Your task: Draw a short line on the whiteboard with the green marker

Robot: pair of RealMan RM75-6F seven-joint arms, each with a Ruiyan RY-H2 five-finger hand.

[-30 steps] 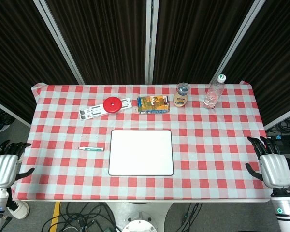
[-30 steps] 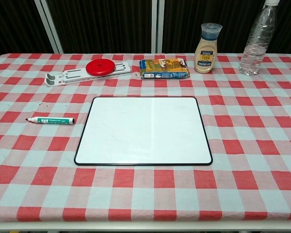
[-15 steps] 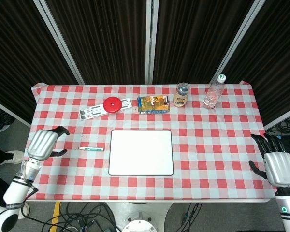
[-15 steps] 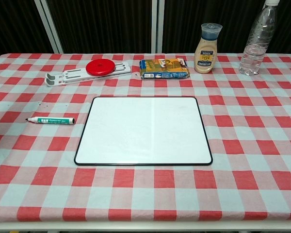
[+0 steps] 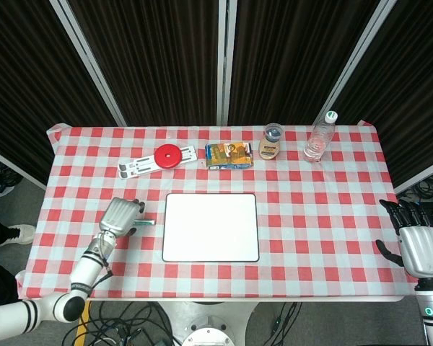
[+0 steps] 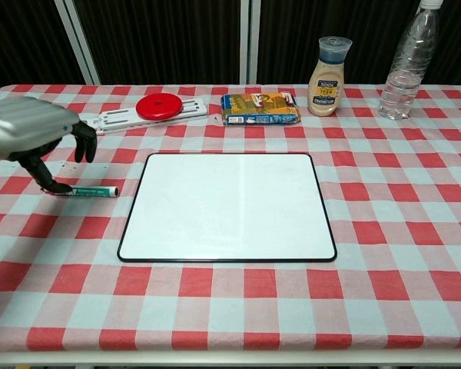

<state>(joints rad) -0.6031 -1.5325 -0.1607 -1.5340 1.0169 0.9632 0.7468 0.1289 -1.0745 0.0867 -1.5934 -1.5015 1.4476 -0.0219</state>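
- whiteboard [image 6: 227, 206] blank, no line drawn yet.
- green marker [image 6: 92, 191] lying on bench just left of it.
- left hand [image 6: 32, 132] poised over marker, fingers apart, nothing gripped.
- pickup and drawing left.

one whiteboard [image 6: 227, 206], one green marker [image 6: 92, 191], two bottles [image 6: 328, 66] [image 6: 406, 61] (one sauce, one water), one snack pack [image 6: 260, 108], two hands [image 6: 31, 137] [image 5: 421, 249]

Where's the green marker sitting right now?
The green marker lies on the checked tablecloth just left of the white rectangular whiteboard, directly under the left robot hand in both views.
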